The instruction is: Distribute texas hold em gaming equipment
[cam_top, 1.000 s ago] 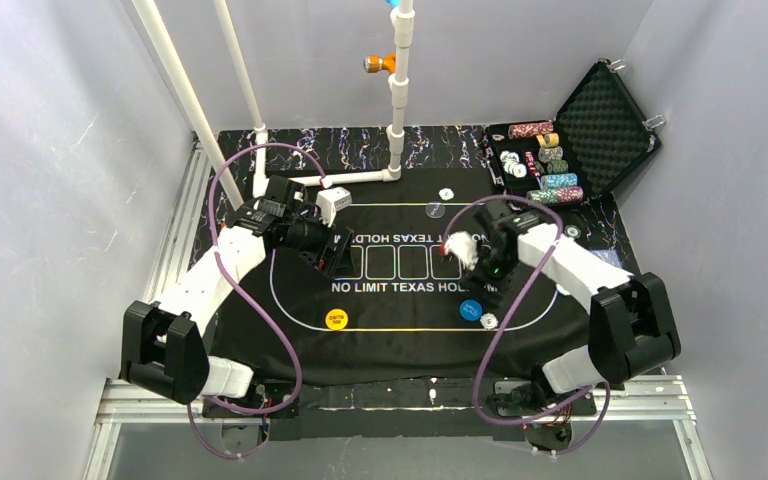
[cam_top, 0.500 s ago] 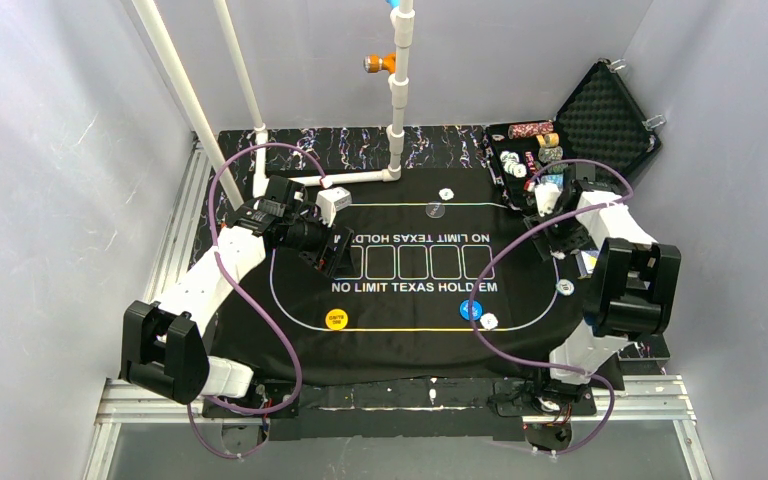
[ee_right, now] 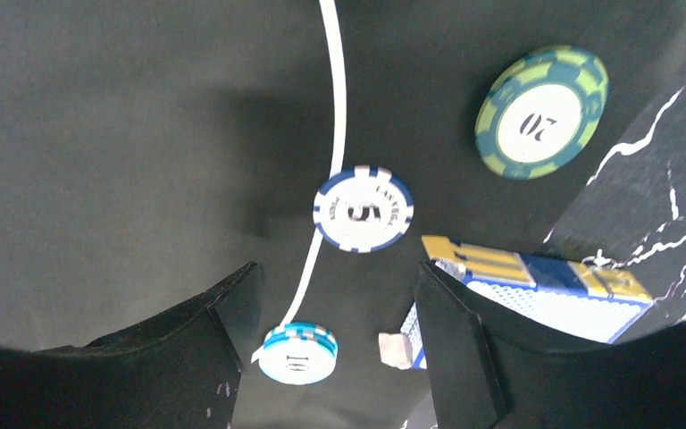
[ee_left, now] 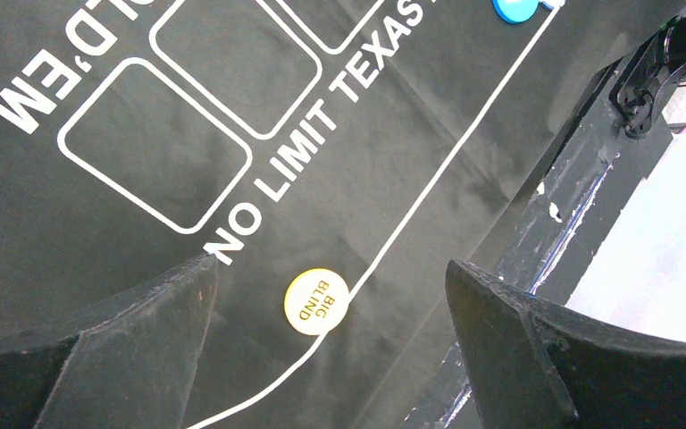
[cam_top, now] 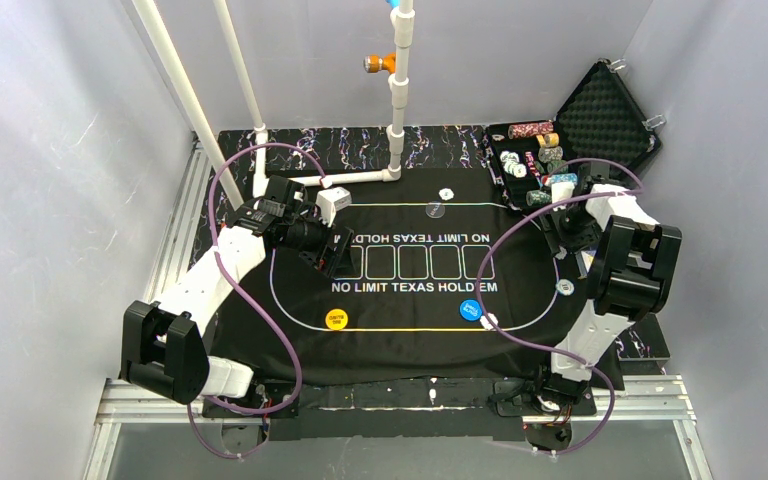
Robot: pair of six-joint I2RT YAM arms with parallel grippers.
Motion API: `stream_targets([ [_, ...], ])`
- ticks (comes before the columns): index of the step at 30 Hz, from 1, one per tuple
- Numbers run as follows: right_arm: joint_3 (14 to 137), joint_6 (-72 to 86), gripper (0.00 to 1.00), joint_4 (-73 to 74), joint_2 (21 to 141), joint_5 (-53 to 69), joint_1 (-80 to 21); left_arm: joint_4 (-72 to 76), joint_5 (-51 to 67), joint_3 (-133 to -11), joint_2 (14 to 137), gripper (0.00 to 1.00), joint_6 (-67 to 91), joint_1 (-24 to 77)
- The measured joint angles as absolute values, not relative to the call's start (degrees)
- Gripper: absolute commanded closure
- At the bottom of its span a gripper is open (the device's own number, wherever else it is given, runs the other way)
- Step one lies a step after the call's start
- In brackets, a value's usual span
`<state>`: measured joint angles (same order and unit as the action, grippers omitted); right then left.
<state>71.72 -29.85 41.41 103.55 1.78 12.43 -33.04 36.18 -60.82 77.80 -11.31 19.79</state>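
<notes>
Black mat [cam_top: 410, 345] fills both wrist views. Left hand [ee_left: 326, 268] spread wide, empty, above yellow button disc [ee_left: 316, 301]. Right hand [ee_right: 338, 268] parted, gripping nothing, over white chip [ee_right: 363, 209], green chip [ee_right: 541, 112] nearby.

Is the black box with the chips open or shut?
Open. The case has its foam-lined half swung back, and chip stacks show inside.

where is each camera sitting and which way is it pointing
Top external: above and behind the bases, looking down on the black mat; left arm and right arm show.
Left wrist: on the left arm, facing down at the yellow button, seen between the left claw's fingers.
Right wrist: on the right arm, facing down at a white chip and green chip; the right claw's fingers show.
Shared: yellow button, in top and left wrist views.
</notes>
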Motion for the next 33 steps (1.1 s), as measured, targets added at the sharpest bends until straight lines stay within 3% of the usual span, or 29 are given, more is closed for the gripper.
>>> stream_targets([
  [18,75.00,-28.67,0.32,39.72,109.56,2.79,13.02,-33.04,36.27,-60.82,77.80,0.02,-11.31,19.59],
  [24,75.00,-28.69,0.47,39.57,109.58,2.72,13.10,-33.04,36.29,-60.82,77.80,0.02,-11.31,19.59],
  [33,75.02,-28.69,0.56,39.18,109.67,2.83,13.39,-33.04,36.42,-60.84,77.91,0.02,-11.31,19.59],
])
